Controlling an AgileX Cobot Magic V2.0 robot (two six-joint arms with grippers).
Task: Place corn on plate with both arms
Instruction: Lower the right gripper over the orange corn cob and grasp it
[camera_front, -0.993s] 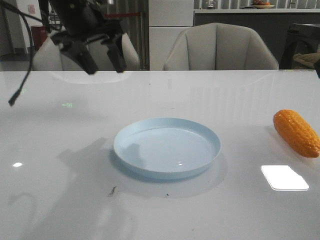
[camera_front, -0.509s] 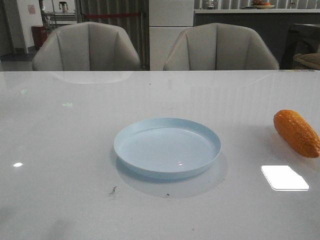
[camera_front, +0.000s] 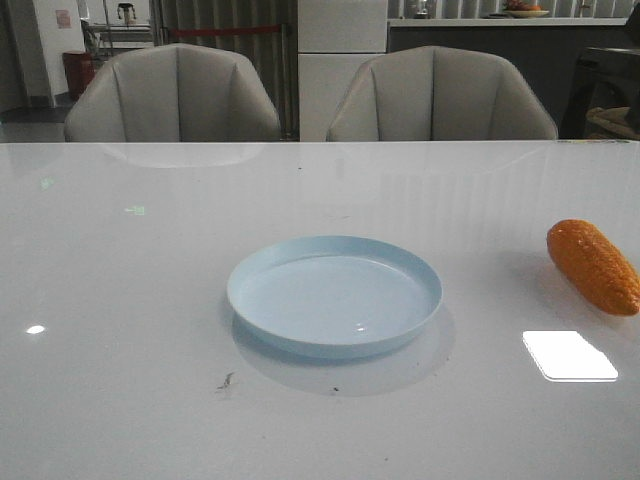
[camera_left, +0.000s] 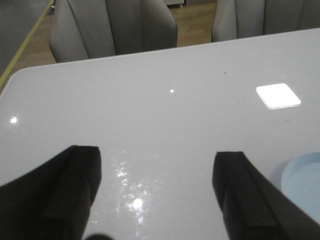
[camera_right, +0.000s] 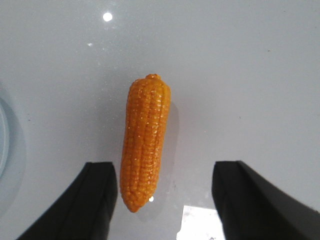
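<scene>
Right of the plate (camera_front: 334, 295) and well apart from it lies the corn (camera_right: 145, 140). Its long axis runs between the wide-spread, empty fingers of the right gripper (camera_right: 162, 200), the nearer arm. Beside the plate's other side, the left gripper (camera_left: 155, 195) is likewise wide and empty.

We see the corn (camera_front: 593, 267) in deep orange, its kernels set in tidy lengthwise rows that catch small glints. The plate (camera_front: 334, 295) is a plain pale blue with no pattern. The table (camera_front: 150, 300) is glossy white-grey, marked by bright white light patches. Both the left gripper (camera_left: 159, 192) and the right gripper (camera_right: 166, 202) have matte black fingers. The chairs (camera_front: 172, 95) are beige-grey with seamed panels.
</scene>
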